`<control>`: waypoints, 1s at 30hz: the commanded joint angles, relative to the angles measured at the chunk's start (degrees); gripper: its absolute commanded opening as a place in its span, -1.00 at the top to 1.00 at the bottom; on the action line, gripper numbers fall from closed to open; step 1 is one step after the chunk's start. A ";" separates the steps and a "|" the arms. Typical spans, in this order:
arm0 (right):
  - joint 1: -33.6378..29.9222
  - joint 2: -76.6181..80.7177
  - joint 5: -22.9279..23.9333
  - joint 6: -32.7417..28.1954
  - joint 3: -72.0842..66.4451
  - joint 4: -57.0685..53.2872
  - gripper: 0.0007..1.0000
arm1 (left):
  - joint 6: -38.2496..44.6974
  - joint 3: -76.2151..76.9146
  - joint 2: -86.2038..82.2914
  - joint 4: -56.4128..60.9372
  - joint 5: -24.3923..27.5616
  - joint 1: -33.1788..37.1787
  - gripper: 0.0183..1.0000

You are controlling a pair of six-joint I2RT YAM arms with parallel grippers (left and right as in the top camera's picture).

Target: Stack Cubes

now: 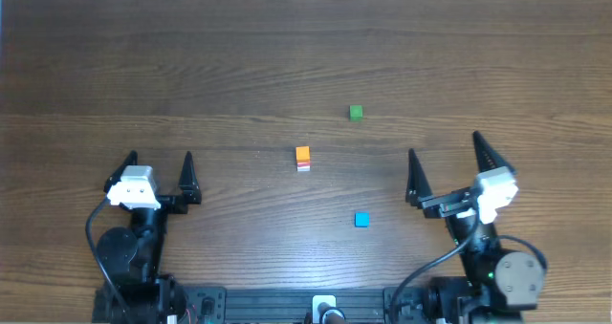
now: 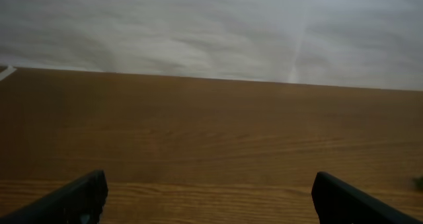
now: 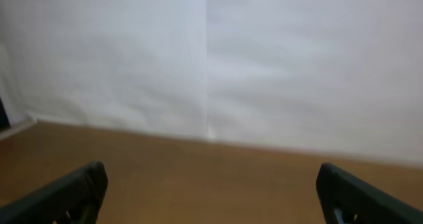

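While both arms sit low in the frame, the left gripper (image 1: 160, 160) and the right gripper (image 1: 445, 148) are spread wide and hold nothing. An orange cube (image 1: 303, 153) sits at centre, apparently on a pale cube (image 1: 303, 166). A green cube (image 1: 356, 113) lies to its upper right and a blue cube (image 1: 360, 219) to its lower right. Wide fingers passing near could likely topple that small stack, and a cube released off-centre may slide off.

An orange cube (image 1: 303, 154) sits stacked on a white cube (image 1: 303, 166) at frame centre. A green cube (image 1: 356, 113) lies upper right, a blue cube (image 1: 361, 220) lower right.
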 commanded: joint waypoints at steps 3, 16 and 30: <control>0.09 23.89 -6.82 -3.17 23.74 -8.22 -0.99 | 0.83 -0.24 -0.46 -0.13 0.55 0.31 -1.00; 19.04 68.65 15.28 2.89 58.34 -38.10 -0.99 | 0.83 -0.24 -0.46 -0.13 0.55 0.31 -1.00; 21.22 98.07 11.76 21.75 65.64 -45.05 -0.99 | 0.83 -0.24 -0.46 -0.13 0.55 0.31 -1.00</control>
